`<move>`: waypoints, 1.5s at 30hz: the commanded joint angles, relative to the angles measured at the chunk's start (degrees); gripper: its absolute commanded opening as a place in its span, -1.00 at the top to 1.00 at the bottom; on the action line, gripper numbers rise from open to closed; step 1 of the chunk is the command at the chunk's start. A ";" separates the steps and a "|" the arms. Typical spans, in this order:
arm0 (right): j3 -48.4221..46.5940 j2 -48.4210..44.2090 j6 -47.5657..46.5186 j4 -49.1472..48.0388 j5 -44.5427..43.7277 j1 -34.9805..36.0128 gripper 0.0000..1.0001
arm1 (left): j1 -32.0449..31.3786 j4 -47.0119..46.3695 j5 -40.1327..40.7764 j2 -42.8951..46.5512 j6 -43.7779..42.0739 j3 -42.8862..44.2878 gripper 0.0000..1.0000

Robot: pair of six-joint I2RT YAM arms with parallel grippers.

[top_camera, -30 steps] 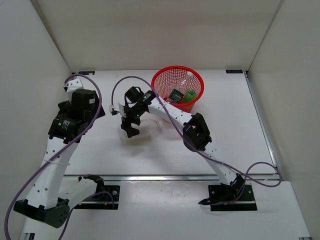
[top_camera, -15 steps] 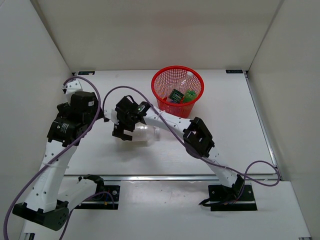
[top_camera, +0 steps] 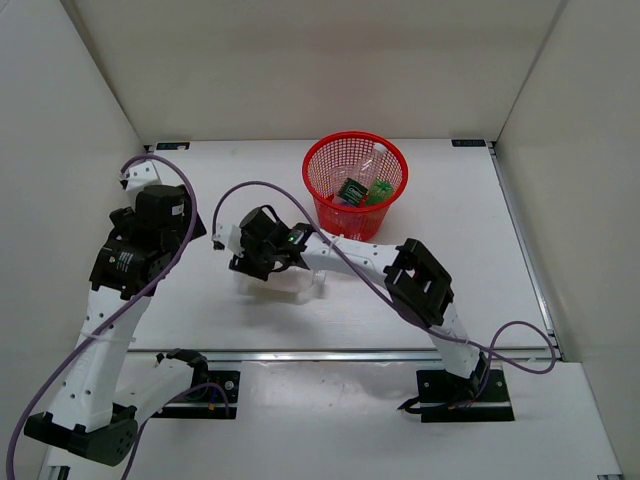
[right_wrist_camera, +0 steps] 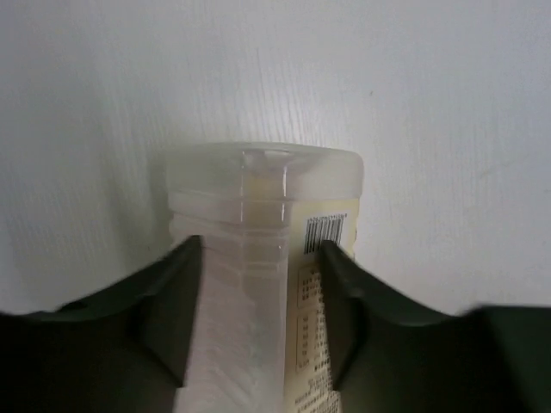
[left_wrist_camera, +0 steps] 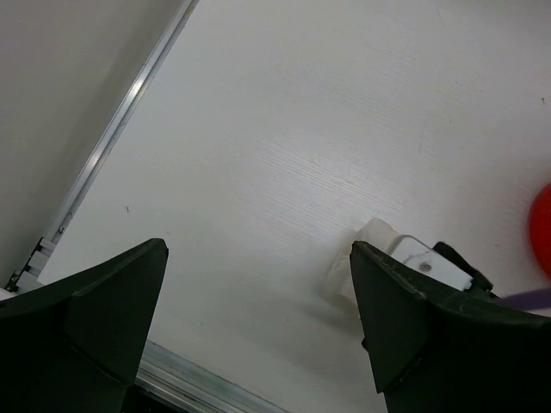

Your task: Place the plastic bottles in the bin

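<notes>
**A:** Start from overhead. What's different?

**B:** A moment ago the right gripper (top_camera: pixel 262 266) hung spread above the squarish clear bottle (top_camera: pixel 298 285). It has since closed in on it, and its body now covers the bottle's left end. The bottle lies on its side on the table (top_camera: pixel 470 260), left of the bin (top_camera: pixel 322 195) and near it.

**A:** And the bin?

**B:** It stands at the back, and inside it I can see a green bottle (top_camera: pixel 380 192) and other bottles beside it. So this looks like the last one left on the table.

**A:** The left wrist view?

**B:** The left gripper (left_wrist_camera: pixel 254 318) is spread wide over bare table and holds nothing. The squarish bottle's pale end (left_wrist_camera: pixel 366 258) peeks in at the right, and a sliver of the red bin (left_wrist_camera: pixel 544 231) shows at the edge. That arm is well clear.

**A:** The right wrist view, then.

**B:** The right gripper (right_wrist_camera: pixel 258 249) has drawn in, and its fingers (right_wrist_camera: pixel 176 301) press against both flanks of the bottle (right_wrist_camera: pixel 258 185), just behind the end and beside the barcode label (right_wrist_camera: pixel 323 280). It's pinching the bottle, which is still resting on the table.

**A:** Meaning?

**B:** I'd say the grasp is made. What's left is the lift and the carry over to the bin's rim. The plastic is smooth and thin, so it may flex or slip.
</notes>
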State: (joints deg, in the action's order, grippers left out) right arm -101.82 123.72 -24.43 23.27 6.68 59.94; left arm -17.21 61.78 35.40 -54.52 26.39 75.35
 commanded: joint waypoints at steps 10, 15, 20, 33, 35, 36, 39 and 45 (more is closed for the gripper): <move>4.52 -3.66 5.08 0.90 2.81 -1.40 -0.06 | 0.95 -0.78 -0.94 1.35 -0.29 0.59 -0.97; 8.30 -4.89 5.71 0.46 4.83 -2.02 -0.27 | 1.39 -0.17 -0.50 1.79 -0.47 0.67 -0.97; 8.93 -3.67 6.67 1.16 3.52 -2.02 -0.54 | 1.83 -0.43 -0.86 2.14 -0.64 0.59 -0.98; 4.44 -7.00 7.38 6.35 3.26 -2.91 -1.00 | 1.92 -1.13 -2.09 2.49 -0.47 -0.82 -0.97; 5.66 -7.09 6.15 6.53 1.68 -2.55 -0.98 | 2.18 -1.14 -1.56 2.93 -0.73 -1.00 -0.97; 6.54 -6.92 5.19 6.62 0.98 -1.85 -0.99 | 2.01 -1.05 -1.47 2.67 -0.73 -0.82 -0.97; 6.20 -4.90 3.34 9.68 -1.40 -1.15 -0.98 | 2.01 -0.96 -1.29 2.40 -1.25 -1.43 -0.97; 6.72 -2.08 6.22 10.49 -9.75 0.35 -0.98 | 2.36 -0.78 -1.29 2.67 -0.99 -1.26 -0.98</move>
State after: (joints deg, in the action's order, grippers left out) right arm -95.72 119.28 -19.90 29.65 2.20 60.03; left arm -15.27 61.28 33.52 -52.62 25.71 74.19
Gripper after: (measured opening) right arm 0.993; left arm 0.990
